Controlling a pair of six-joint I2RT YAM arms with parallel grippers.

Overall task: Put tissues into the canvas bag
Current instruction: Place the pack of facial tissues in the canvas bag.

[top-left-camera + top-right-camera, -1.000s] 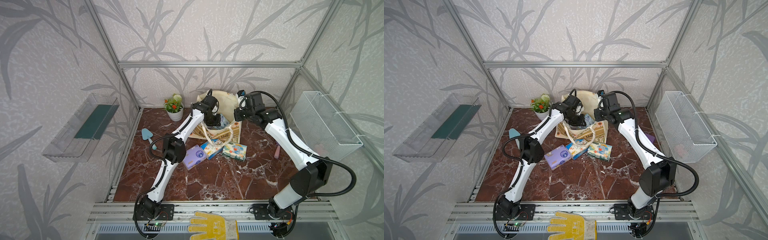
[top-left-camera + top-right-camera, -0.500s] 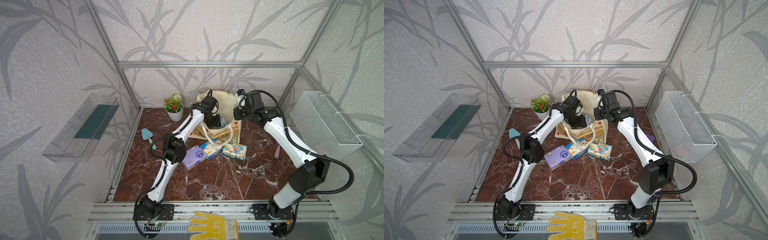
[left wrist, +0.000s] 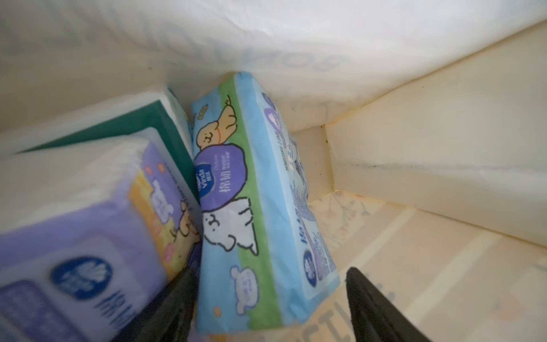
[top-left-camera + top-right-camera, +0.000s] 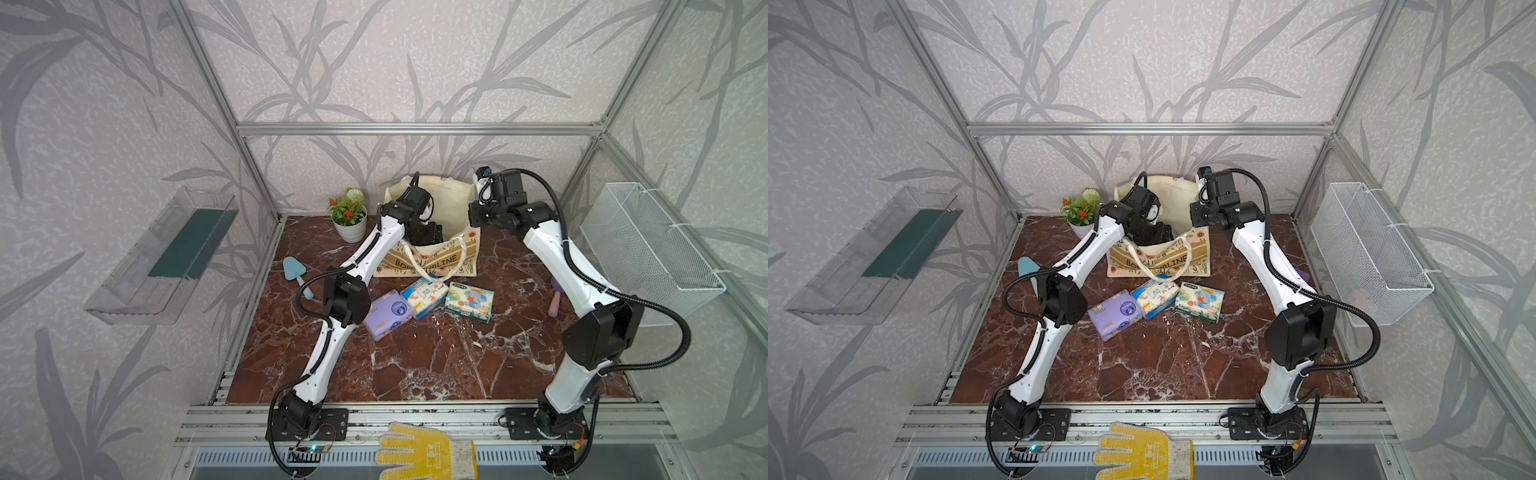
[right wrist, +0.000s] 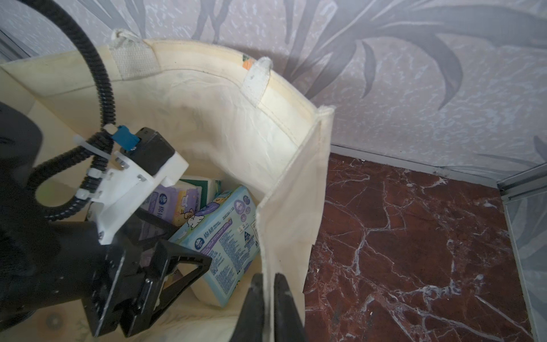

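Observation:
The cream canvas bag (image 4: 428, 262) stands at the back of the table, its mouth held wide. My left gripper (image 3: 272, 302) reaches down inside it, open; a blue-green tissue pack (image 3: 257, 207) lies loose between its fingers (image 3: 370, 308) on the bag's floor. Beside that pack sit a purple pack (image 3: 88, 237) and a green-white pack (image 3: 133, 124). My right gripper (image 5: 268, 284) is shut on the bag's side wall (image 5: 296, 192). In front of the bag, three packs lie on the table: purple (image 4: 388, 313), blue-white (image 4: 426, 293) and elephant (image 4: 469, 301).
A potted plant (image 4: 349, 216) stands left of the bag. A blue toy shovel (image 4: 297, 270) lies at the left, a pink-purple one (image 4: 555, 299) under the right arm. A wire basket (image 4: 648, 245) hangs on the right wall, a clear tray (image 4: 166, 249) on the left.
My left gripper has gone from nearly shut to open inside the bag, letting go of the blue-green pack. The right gripper keeps its hold on the bag's wall.

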